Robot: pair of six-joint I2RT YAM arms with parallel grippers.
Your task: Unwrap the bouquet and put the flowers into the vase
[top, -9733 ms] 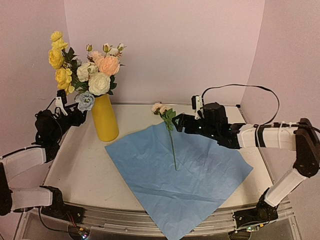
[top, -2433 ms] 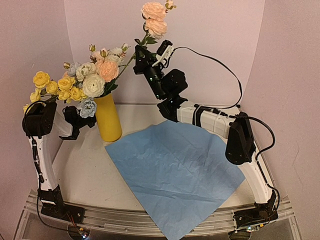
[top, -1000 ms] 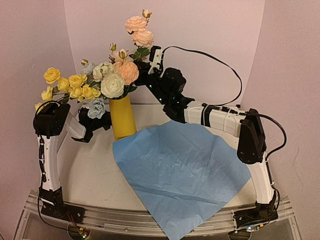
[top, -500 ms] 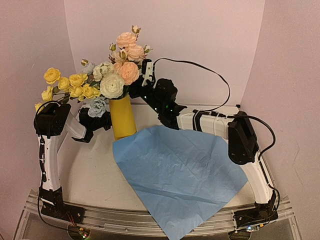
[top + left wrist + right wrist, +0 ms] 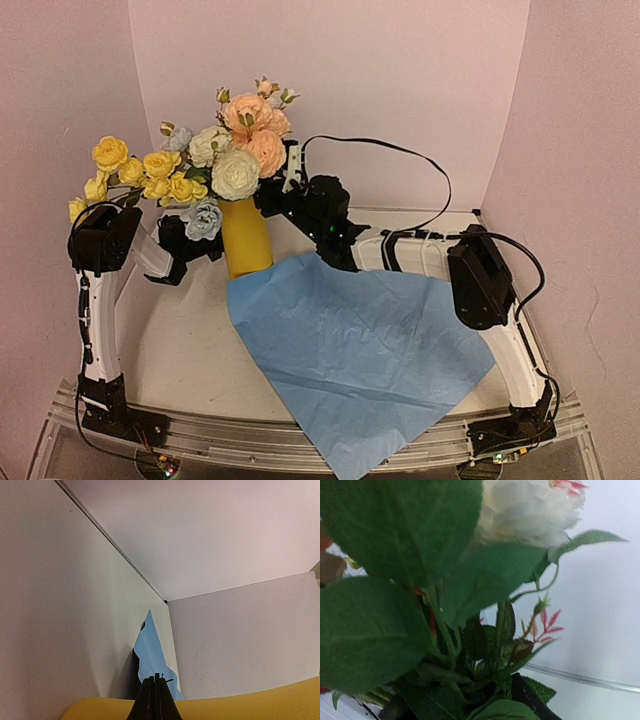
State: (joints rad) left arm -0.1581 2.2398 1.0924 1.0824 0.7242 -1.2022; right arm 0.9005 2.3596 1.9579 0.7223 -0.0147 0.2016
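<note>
1. Handling the flowers [image 5: 237,173] should take little force. They look light and top-heavy, with soft blooms on thin, springy stems. Pinch a bare stem below the leaves, never the petals.
2. Expect the vase [image 5: 245,240] to be smooth, tall and easy to tip. It stands just beyond the left gripper's [image 5: 155,703] tips.
3. Your left fingers are pressed together and hold nothing.
4. Your right gripper [image 5: 283,195] is buried in the foliage, with leaves crowding one dark finger [image 5: 532,700]. You cannot tell how wide it stands or whether it holds a stem.
5. Compared with half a second ago, the topmost pink blooms [image 5: 250,110] sit lower, down among the bunch in the vase. The right wrist has dropped with them, and the blue paper [image 5: 360,340] lies as before.
</note>
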